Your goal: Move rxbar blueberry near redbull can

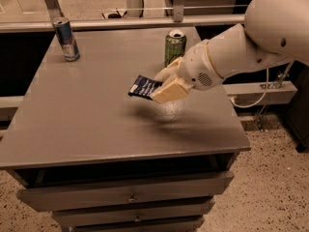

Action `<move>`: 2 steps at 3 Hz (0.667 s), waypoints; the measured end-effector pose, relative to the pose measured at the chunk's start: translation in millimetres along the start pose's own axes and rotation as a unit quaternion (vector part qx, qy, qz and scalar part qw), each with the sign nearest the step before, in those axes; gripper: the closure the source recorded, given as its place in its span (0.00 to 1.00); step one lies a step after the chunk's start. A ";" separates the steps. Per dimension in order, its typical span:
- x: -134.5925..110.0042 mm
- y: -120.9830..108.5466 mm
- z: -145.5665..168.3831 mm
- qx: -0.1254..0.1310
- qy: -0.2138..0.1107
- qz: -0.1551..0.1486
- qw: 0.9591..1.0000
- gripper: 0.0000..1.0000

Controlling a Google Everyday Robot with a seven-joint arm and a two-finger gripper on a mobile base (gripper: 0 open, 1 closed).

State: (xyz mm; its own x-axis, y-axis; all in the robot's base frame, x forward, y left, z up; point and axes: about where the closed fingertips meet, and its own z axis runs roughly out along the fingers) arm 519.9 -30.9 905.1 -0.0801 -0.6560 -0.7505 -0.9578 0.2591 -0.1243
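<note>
The rxbar blueberry (141, 86) is a small dark navy wrapper with pale text, held in the air above the middle of the grey table (87, 129). My gripper (161, 85) is shut on its right end, with the cream fingers (168, 91) pinching it. The bar's shadow falls on the table below. The redbull can (66, 39), slim, blue and silver, stands upright at the table's far left corner, well to the left of the bar.
A wider green can (175, 47) stands upright at the far right of the table, just behind my gripper. A rail (120, 23) runs behind the table. Drawers (125, 195) sit under the tabletop. My white arm (251, 42) reaches in from the right.
</note>
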 end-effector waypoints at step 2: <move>-12.8 -35.6 35.8 0.014 -0.008 -0.005 1.000 1.00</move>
State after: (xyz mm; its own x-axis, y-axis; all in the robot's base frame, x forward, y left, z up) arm 564.9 -6.3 895.9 -0.0660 -0.6466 -0.7600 -0.9502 0.2731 -0.1498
